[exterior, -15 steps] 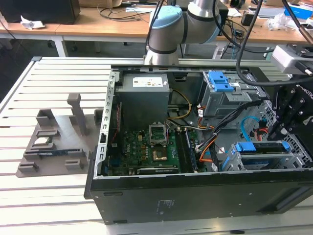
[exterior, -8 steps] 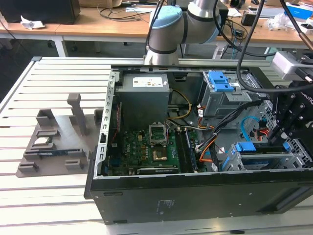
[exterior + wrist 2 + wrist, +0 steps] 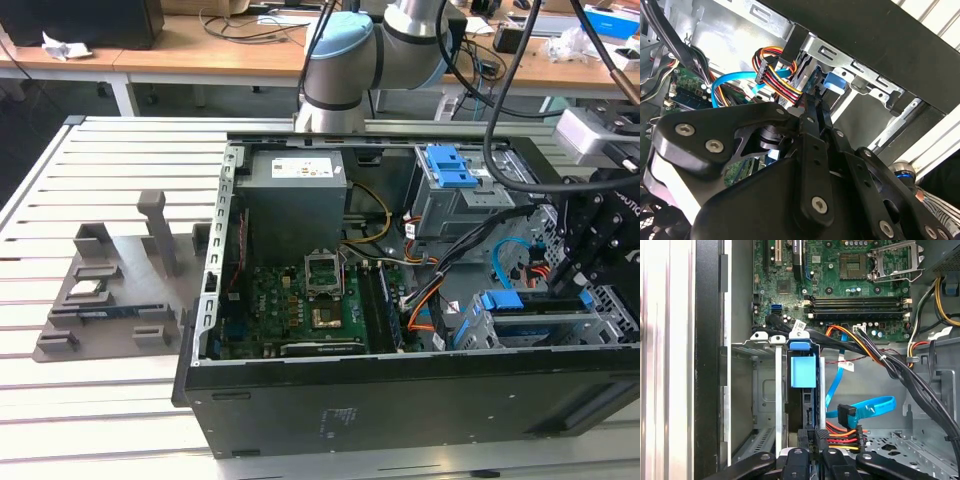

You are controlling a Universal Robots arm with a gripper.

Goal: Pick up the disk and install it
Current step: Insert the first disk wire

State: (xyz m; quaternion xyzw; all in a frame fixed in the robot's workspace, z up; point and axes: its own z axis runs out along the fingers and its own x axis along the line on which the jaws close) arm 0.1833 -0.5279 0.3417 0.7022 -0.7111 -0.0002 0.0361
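The disk (image 3: 530,302) stands on edge inside the grey drive cage (image 3: 595,325) at the open computer case's corner on the exterior view's right, its blue carrier bracket running along the top. In the first wrist view the disk (image 3: 803,371) shows its blue tab in a cage (image 3: 760,390) slot. My gripper (image 3: 562,285) hangs just over it. Its black fingers (image 3: 807,437) are nearly shut, tips a little apart at the disk's near end, and I cannot tell if they touch it. In the second wrist view the gripper (image 3: 815,107) points at the blue bracket (image 3: 832,82).
A bundle of coloured power wires (image 3: 845,432) and a blue data cable (image 3: 865,407) lie right beside the fingers. A second cage with a blue latch (image 3: 455,170), the power supply (image 3: 295,190) and the motherboard (image 3: 300,300) share the case. A grey fixture (image 3: 110,290) sits on the slatted table.
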